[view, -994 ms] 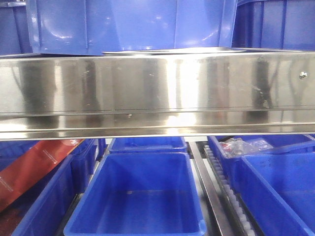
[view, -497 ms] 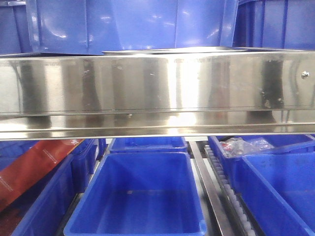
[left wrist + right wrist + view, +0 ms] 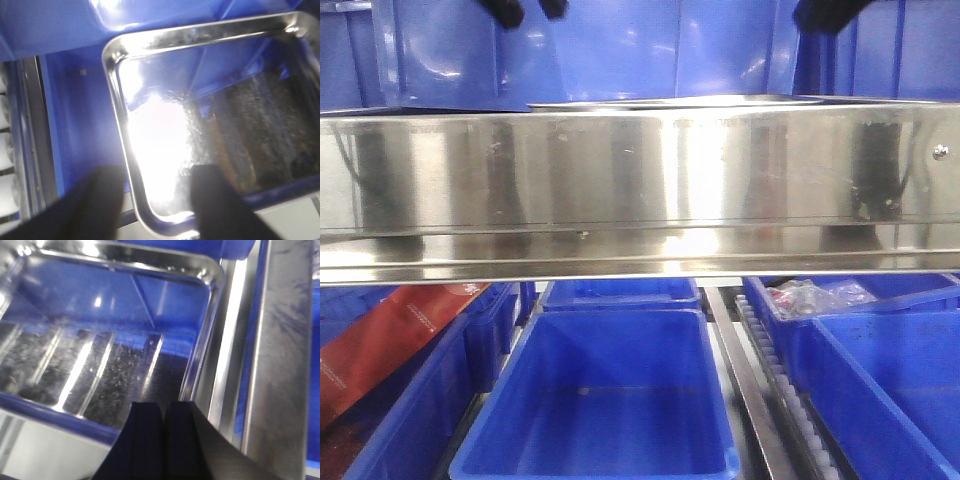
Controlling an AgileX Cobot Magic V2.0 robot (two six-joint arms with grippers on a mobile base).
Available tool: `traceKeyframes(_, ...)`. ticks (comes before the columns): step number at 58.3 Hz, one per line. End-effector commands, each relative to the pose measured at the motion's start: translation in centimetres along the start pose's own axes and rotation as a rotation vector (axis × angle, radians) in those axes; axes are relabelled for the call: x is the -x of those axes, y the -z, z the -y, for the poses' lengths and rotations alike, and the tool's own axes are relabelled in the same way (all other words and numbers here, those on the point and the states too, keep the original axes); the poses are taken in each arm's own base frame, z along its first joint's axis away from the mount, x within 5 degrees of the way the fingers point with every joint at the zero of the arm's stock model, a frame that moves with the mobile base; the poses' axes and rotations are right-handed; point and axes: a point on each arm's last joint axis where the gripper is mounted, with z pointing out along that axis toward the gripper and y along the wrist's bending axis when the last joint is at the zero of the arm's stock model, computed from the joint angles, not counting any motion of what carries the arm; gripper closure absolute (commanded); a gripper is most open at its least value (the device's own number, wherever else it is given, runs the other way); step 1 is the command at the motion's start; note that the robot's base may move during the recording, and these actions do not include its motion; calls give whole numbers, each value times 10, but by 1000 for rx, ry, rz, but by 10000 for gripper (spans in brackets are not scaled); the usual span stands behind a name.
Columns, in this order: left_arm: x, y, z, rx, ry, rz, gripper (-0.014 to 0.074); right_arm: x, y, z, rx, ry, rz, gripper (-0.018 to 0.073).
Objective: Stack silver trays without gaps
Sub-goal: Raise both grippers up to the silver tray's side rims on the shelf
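1. The silver tray (image 3: 200, 125) lies flat on the upper level, blue plastic around it. In the front view only its thin rim shows, just above the steel rail (image 3: 640, 180).
2. The left end effector (image 3: 157, 207) is spread wide. Its two dark fingers (image 3: 100, 200) stand either side of the tray's near corner and hold nothing; whether they touch the rim I cannot tell.
3. The right end effector (image 3: 164, 432) has its fingers pressed together with only a thin seam between them. It hangs over the tray's near edge beside the opposite corner and grips nothing.
4. Below the rail sits an open blue bin (image 3: 600, 400).
5. A red box (image 3: 380, 345) at lower left bears small white print, too small to read.
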Motion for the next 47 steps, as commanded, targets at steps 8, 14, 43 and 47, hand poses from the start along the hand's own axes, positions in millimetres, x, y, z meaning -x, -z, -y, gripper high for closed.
traceKeyframes(8, 5, -6, 4, -15, 3, 40, 256, 5, -12, -1, 15, 2, 14, 422)
traceKeyframes(14, 4, -11, 4, -12, 3, 32, 256, 7, -13, -1, 15, -1, 38, 181)
traceKeyframes(43, 1, -40, 0, 16, 28, -20, 257, 10, -41, 7, -26, -60, 50, 157)
traceKeyframes(47, 0, -43, -1, 21, 26, -26, 258, 9, -47, 8, -29, -62, 36, 157)
